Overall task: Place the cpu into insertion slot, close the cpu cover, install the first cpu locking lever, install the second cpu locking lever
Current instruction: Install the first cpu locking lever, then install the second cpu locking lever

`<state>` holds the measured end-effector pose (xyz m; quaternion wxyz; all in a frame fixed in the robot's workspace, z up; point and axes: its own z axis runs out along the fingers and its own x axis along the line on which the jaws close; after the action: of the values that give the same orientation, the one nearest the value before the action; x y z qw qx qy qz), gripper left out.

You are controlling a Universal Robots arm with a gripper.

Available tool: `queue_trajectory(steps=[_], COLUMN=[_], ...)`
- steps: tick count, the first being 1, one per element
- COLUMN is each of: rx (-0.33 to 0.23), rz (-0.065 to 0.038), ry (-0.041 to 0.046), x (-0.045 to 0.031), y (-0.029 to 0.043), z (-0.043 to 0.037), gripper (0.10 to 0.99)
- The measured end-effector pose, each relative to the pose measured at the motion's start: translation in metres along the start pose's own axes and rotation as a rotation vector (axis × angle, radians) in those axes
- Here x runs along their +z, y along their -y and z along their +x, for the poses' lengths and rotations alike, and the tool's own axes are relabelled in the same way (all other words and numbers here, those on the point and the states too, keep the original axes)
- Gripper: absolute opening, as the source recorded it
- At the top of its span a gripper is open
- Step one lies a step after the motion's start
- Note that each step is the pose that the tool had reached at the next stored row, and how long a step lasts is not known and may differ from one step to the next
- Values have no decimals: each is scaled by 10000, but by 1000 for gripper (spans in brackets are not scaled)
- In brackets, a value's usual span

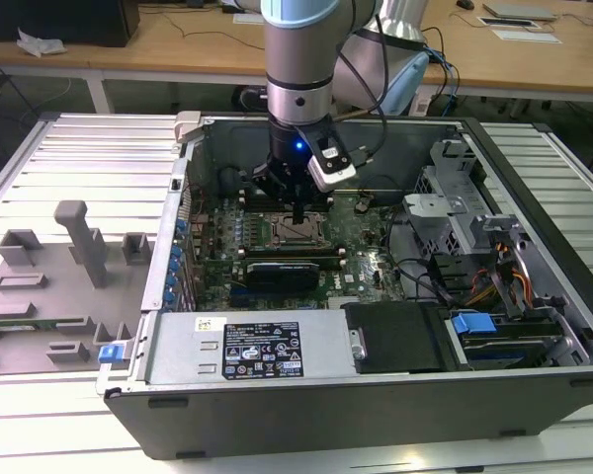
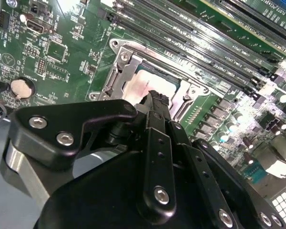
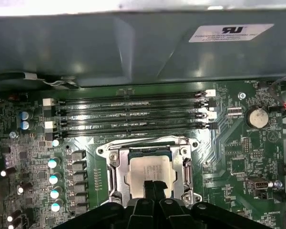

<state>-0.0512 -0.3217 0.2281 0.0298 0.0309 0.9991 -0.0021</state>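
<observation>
1. Hand: black, fingers pressed together with no gap between the tips, nothing visibly clamped. Tips sit over the near edge of the cpu; whether they touch it I can't tell.
2. In the exterior view the hand hangs straight down from the arm into the open computer case, directly above the socket.
3. cpu: one, small flat square, pale silvery-tan top, lying flat in the insertion slot. Same chip in the second wrist view, partly hidden by the fingers.
4. insertion slot: one, square socket with silvery metal rim, set in the green motherboard.
5. cpu cover: a thin silvery frame edge borders the chip's far side; whether it is fully closed I can't tell.
6. Memory slots: four long black ones, parallel, just beyond the socket.
7. Coin cell: one, round, silvery, on the board well to one side of the socket.
8. Capacitors: a row of four blue-topped cans beside the socket.
9. Case rests on a ribbed metal worktop; grey fixture blocks stand on the exterior view's left.
</observation>
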Motion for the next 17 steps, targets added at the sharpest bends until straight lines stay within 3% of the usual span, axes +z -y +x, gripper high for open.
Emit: queue_trajectory(steps=[15,17], rx=[-1,-1], rz=[-4,-4], ry=[1,1], x=[-17,-55], y=[0,0], z=[-1,-3], gripper=[106,106])
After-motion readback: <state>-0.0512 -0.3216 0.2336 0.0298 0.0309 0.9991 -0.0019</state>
